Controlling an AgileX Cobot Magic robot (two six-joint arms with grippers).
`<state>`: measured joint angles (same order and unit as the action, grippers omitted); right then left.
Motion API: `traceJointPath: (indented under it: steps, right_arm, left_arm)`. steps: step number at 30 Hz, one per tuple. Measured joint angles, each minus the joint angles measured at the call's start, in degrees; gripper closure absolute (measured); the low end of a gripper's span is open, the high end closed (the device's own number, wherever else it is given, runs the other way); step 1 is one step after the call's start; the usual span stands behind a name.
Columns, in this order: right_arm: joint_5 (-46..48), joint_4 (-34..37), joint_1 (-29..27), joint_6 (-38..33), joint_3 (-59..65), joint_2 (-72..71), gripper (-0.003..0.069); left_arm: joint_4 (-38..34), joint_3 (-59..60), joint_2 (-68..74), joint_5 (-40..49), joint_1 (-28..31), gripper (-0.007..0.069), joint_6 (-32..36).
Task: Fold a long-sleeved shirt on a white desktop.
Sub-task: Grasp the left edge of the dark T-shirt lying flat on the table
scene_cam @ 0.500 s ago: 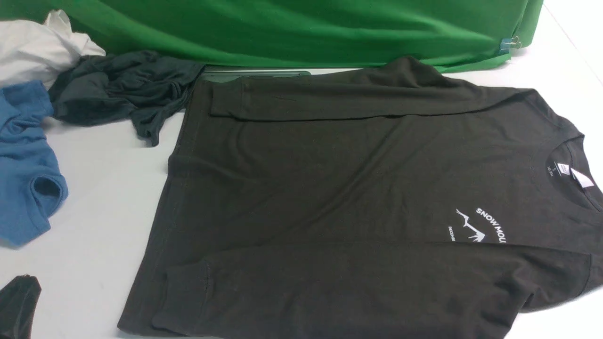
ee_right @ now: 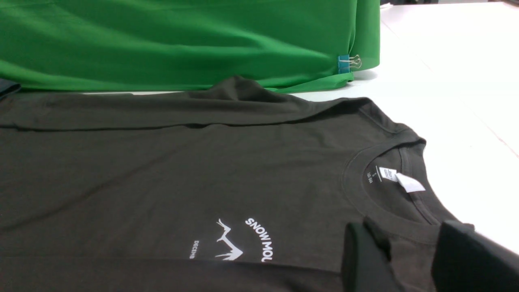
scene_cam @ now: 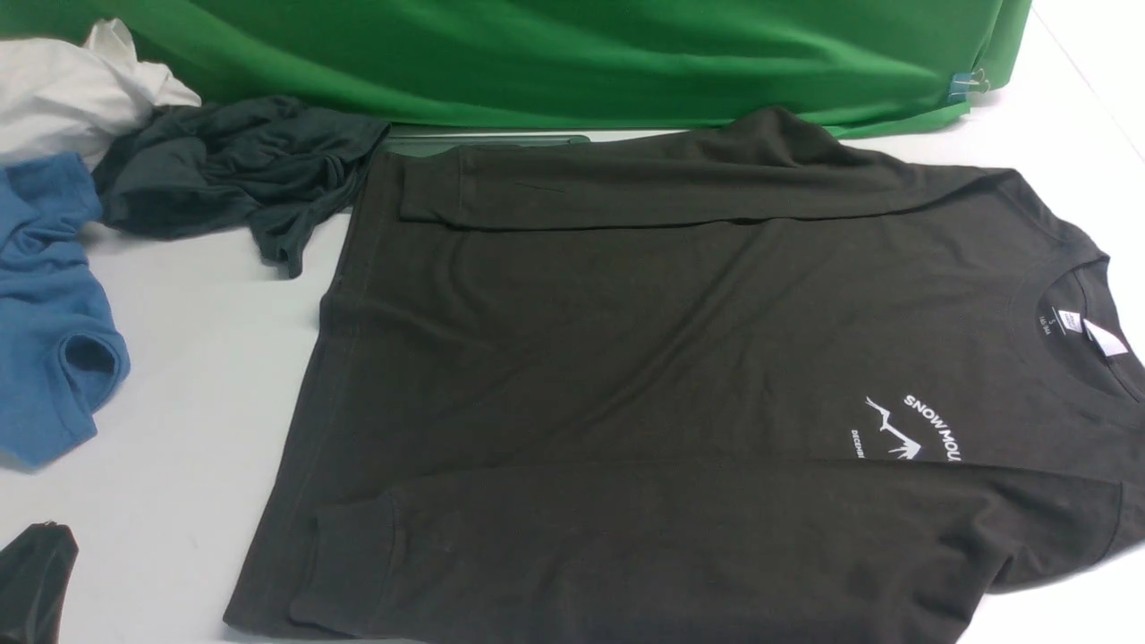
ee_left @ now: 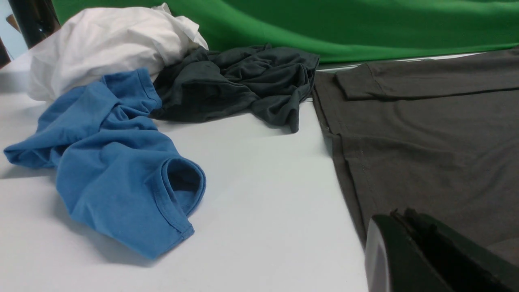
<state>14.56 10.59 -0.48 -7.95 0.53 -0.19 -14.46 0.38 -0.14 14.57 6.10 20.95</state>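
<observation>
Front view, long-sleeved shirt (scene_cam: pixel 644 358): spread flat and print-up on the table (scene_cam: pixel 197 376), filling the middle out to 3 and 6 o'clock.
Front view, long axis: 9 o'clock to 3 o'clock, with the hem at 9 and the collar with its white label at 3.
Front view, sleeves: both laid back over the body, one along the 12 o'clock edge and one along the 6 o'clock edge, cuffs toward 9.
Front view, left end effector (scene_cam: pixel 34 572): only a black tip at 8 o'clock over bare table, apart from the near hem corner.
Front view, right end effector: out of frame.
Front view, other cloth: blue shirt (scene_cam: pixel 54 340), dark grey garment (scene_cam: pixel 233 170) and white cloth (scene_cam: pixel 72 89) heaped from 9 to 10 o'clock, the grey one just beside the far hem corner, contact unclear.
Left wrist view, left end effector (ee_left: pixel 429 255): dark housing only, parted or closed impossible to tell, nothing seen in it, hem edge just ahead.
Right wrist view, right end effector (ee_right: pixel 413 259): fingers parted and empty, hovering at the collar end, neckband visible through the gap.
Judged relation: hem end nearer the left arm, collar end nearer the right. A next fold would probably run across the 9-to-3 axis.
</observation>
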Motion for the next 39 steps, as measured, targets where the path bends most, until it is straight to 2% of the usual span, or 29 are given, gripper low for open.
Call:
traceJointPath:
  steps: [12, 16, 17, 18, 20, 22, 25, 29, 30, 32, 34, 39]
  right_arm:
    - [-0.1, 0.0, 0.0, 0.0, 0.0, 0.0, 0.0419]
    - [0.0, 0.0, 0.0, 0.0, 0.0, 0.0, 0.0419]
    - [0.0, 0.0, 0.0, 0.0, 0.0, 0.0, 0.0419]
    - [0.0, 0.0, 0.0, 0.0, 0.0, 0.0, 0.0419]
    - [0.0, 0.0, 0.0, 0.0, 0.0, 0.0, 0.0419]
    - [0.0, 0.0, 0.0, 0.0, 0.0, 0.0, 0.0419]
    - [0.0, 0.0, 0.0, 0.0, 0.0, 0.0, 0.0419]
    - [0.0, 0.0, 0.0, 0.0, 0.0, 0.0, 0.0419]
    - [0.0, 0.0, 0.0, 0.0, 0.0, 0.0, 0.0419]
    - [0.0, 0.0, 0.0, 0.0, 0.0, 0.0, 0.0419]
    - [0.0, 0.0, 0.0, 0.0, 0.0, 0.0, 0.0419]
    - [0.0, 0.0, 0.0, 0.0, 0.0, 0.0, 0.0419]
  left_arm:
    - [0.0, 0.0, 0.0, -0.3, 0.0, 0.0604, 0.0]
    - [-2.6, 0.0, 0.0, -5.5, 0.0, 0.0604, -1.0]
    - [-8.9, 0.0, 0.0, -9.8, 0.0, 0.0604, -4.2]
    - [-10.8, 0.0, 0.0, -10.3, 0.0, 0.0604, -4.7]
    - [-25.0, 0.0, 0.0, -16.0, 0.0, 0.0604, -14.0]
    - [-28.1, 0.0, 0.0, -17.5, 0.0, 0.0604, -17.8]
    - [-27.2, 0.0, 0.0, -18.2, 0.0, 0.0604, -19.7]
    - [-26.5, -4.6, 0.0, -9.3, 0.0, 0.0604, -18.5]
    - [-26.4, -7.2, 0.0, -6.1, 0.0, 0.0604, -15.9]
    - [-27.1, -14.5, 2.1, 2.4, 0.0, 0.0604, -4.7]
    - [-28.5, -20.7, 6.3, 10.3, 0.0, 0.0604, 3.7]
    - [-29.7, -32.9, 22.5, 30.2, 0.0, 0.0604, 11.2]
